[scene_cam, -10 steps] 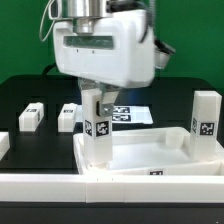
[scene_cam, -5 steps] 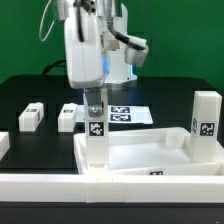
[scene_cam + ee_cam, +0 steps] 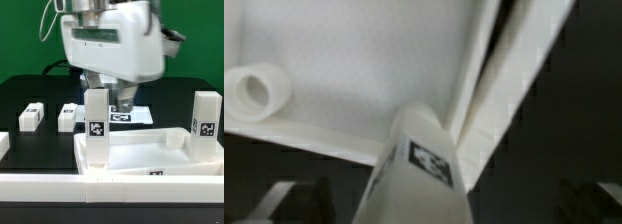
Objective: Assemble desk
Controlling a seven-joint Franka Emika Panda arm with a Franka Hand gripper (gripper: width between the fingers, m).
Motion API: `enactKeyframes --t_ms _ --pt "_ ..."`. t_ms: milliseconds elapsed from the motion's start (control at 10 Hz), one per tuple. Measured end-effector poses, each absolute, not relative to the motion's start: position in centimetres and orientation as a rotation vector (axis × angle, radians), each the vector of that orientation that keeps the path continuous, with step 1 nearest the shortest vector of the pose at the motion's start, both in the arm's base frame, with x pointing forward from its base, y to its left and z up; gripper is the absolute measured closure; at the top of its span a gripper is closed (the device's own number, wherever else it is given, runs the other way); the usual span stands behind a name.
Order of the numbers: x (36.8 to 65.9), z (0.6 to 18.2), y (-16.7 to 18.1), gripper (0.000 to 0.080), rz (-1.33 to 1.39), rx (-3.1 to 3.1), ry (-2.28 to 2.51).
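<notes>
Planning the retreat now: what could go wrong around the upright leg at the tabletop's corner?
1. The fingers hang close beside the upright leg; a sideways retreat may knock it, and how firmly it is seated cannot be seen.
2. A bump might also shift the tabletop and disturb the second standing leg.

Arm end, exterior view. Gripper (image 3: 108, 96) body: wide white box with rounded corners and a pale grey-green recessed strip across its face. Dark grey fingers (image 3: 125, 98) beneath. Grey metal wrist flange (image 3: 100, 8) above. White cable (image 3: 48, 28) loops off the exterior view's left side, and a dark bracket (image 3: 166, 42) sits on its right.
</notes>
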State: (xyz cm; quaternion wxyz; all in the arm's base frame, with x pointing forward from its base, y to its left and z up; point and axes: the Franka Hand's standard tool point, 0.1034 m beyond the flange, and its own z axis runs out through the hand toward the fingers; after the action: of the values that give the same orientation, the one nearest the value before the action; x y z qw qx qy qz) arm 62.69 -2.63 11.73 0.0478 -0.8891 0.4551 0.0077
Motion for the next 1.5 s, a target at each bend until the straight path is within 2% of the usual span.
enactKeyframes --t_ms 300,800,1000,1100,1200,1300,1500 --pt "62.7 11.7 -2.8 0.0151 0.008 -2.84 1.103" --pt "62.5 10.9 -5.3 0.0151 -0.1 -3.062 0.336" --pt "62.7 11.0 -5.2 0.0151 -0.111 -3.057 0.378" --pt "62.7 11.0 -5.2 0.0239 -0.111 -3.057 0.379" --pt "62.7 11.0 -5.2 0.0422 -0.111 -3.056 0.383" --pt "62.7 11.0 -5.2 0.0513 -0.107 -3.033 0.516" --pt "62.7 11.0 -5.2 0.0512 -0.098 -2.977 0.756"
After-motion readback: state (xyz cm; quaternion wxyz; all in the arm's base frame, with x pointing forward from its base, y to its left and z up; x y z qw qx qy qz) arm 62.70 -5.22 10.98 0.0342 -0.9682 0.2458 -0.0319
